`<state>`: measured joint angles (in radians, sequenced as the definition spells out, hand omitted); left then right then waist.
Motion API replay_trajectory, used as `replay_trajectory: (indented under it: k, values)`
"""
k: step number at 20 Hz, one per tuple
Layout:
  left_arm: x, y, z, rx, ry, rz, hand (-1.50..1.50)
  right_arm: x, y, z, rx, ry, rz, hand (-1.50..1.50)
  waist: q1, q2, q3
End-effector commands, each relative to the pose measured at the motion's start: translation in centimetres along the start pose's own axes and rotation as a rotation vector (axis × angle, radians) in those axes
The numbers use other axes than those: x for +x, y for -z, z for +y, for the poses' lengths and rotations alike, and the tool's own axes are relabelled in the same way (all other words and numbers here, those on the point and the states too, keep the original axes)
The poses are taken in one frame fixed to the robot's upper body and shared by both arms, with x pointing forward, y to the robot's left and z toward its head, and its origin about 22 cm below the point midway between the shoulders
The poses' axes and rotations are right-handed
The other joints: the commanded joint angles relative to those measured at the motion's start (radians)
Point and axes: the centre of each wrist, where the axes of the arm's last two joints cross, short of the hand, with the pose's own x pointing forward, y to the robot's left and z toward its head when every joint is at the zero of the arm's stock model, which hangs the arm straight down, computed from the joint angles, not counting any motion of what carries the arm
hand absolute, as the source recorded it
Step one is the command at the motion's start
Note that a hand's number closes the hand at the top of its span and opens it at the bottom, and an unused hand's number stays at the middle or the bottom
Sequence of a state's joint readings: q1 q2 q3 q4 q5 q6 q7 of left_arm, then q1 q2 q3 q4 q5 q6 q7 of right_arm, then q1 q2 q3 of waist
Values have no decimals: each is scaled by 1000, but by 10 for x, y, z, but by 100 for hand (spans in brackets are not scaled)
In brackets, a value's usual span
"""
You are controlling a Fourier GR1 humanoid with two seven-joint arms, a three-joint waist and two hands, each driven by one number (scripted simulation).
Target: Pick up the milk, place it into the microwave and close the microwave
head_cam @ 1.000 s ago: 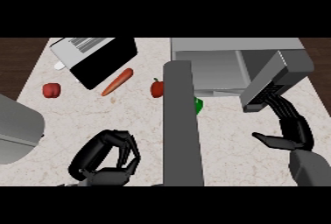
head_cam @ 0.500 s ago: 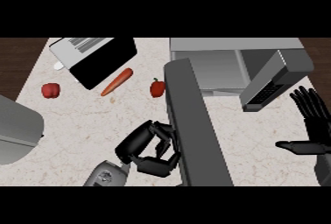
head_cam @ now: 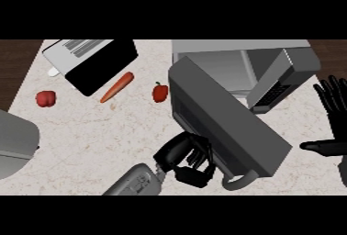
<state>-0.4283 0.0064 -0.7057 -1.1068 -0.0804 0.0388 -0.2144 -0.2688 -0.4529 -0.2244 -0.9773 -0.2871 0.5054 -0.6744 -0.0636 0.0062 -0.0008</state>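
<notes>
A pale speckled worktop [head_cam: 88, 137] is seen from above. The microwave [head_cam: 271, 69] stands at upper right, its door [head_cam: 227, 126] swung partly open across the centre. The left hand [head_cam: 186, 158], fingers curled, is pressed against the door's outer face. The right hand [head_cam: 333, 119] is held open at the right edge. The milk is hidden, possibly inside the microwave.

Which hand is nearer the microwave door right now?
Left. The left hand is against the microwave door near its lower end, beside the handle. The right hand is open at the view's right edge, apart from the door, beside the microwave.
</notes>
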Motion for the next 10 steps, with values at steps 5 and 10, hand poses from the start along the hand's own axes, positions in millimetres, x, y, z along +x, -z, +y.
replay_trajectory:
  k: [5, 10]
  values:
    - [6, 28, -11, -30, -13, 55, -150, 21, 35, 14, 182, 129, -96, -150, -73, 13, -2]
    - [20, 40, -2, 60, -77, -36, 150, 32, 60, 33, 286, 162, -131, -150, -128, 24, -4]
